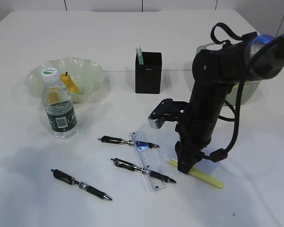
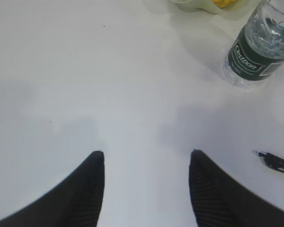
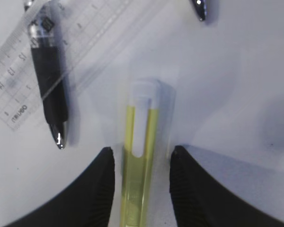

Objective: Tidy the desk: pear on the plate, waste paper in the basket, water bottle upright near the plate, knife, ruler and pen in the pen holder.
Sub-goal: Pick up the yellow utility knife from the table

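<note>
A yellow knife (image 1: 206, 178) lies on the table at the front right. My right gripper (image 1: 185, 165) is down over its left end, open, with a finger on each side of the knife (image 3: 141, 127) in the right wrist view. A clear ruler (image 1: 146, 161) and three black pens (image 1: 128, 141) (image 1: 142, 170) (image 1: 80, 184) lie to the left. The pear (image 1: 70, 84) sits in the pale green plate (image 1: 92, 71). The water bottle (image 1: 59, 111) stands upright beside the plate. The black pen holder (image 1: 148, 73) holds a thin green-white stick. My left gripper (image 2: 146, 153) is open over bare table. No waste paper shows.
A basket (image 1: 244, 94) stands at the back right, mostly hidden behind my right arm. The ruler (image 3: 80, 42) and a pen (image 3: 49, 85) lie close to the left of the knife. In the left wrist view the bottle (image 2: 258, 52) and a pen tip (image 2: 274, 162) are at the right.
</note>
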You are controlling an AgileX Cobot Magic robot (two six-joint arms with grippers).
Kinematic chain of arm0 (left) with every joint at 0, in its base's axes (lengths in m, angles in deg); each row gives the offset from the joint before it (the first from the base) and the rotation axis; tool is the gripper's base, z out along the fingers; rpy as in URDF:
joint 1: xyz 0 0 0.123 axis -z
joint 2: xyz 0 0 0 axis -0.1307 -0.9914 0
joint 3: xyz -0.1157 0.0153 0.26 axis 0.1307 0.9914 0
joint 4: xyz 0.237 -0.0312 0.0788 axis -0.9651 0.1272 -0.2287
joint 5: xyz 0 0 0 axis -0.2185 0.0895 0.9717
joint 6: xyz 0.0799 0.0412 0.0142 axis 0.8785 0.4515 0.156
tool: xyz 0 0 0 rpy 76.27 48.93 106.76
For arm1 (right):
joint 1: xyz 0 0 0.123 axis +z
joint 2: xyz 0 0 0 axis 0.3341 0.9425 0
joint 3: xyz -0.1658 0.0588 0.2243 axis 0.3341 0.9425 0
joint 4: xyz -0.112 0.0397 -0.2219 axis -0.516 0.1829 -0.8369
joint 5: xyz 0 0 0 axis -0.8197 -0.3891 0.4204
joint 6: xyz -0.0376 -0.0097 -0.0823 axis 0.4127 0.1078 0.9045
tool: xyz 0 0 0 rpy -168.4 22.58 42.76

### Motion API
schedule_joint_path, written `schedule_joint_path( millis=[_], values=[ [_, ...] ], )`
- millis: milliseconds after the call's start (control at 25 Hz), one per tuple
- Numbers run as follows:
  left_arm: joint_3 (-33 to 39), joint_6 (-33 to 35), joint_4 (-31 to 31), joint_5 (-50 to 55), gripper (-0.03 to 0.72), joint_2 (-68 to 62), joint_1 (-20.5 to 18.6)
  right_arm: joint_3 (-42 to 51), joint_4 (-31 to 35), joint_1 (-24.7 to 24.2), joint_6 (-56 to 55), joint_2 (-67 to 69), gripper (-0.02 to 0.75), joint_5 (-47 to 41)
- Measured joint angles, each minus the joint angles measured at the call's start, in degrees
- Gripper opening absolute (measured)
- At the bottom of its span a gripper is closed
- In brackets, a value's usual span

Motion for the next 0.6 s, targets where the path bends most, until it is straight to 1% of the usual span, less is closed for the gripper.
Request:
schedule_joint_path(
  millis=[600],
  values=[
    [0.0,0.0,0.0,0.4,0.402,0.0,0.0,-1.0,0.5,0.1,-4.0,1.3,0.295,-0.1]
  ],
)
